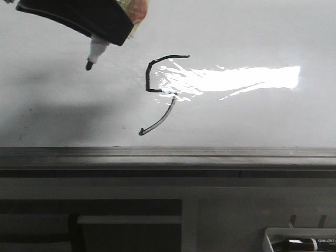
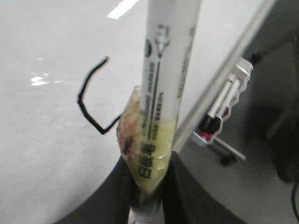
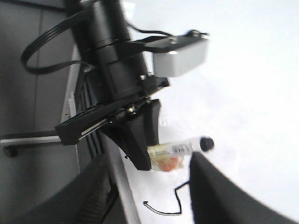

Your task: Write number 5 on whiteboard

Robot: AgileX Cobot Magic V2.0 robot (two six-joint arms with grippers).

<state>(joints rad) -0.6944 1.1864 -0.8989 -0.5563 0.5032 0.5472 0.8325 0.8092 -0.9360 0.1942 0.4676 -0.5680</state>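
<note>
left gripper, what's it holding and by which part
The left gripper is shut on a marker, gripping its taped front end; the tip points away, off the whiteboard.

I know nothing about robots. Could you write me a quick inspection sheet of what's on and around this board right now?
Surface: whiteboard, glossy white, bright glare patch, grey rail along its edge.
Job's things: number 5 drawn in black, tail fainter; marker tip off to the side of the strokes.
Clutter: spare markers in a tray beside the board.
Grippers: left gripper jaws shut on the marker; right gripper jaws open, holding nothing.
Cables: black cables looping off the left arm.
Surroundings: grey cabinet fronts past the rail.
</note>
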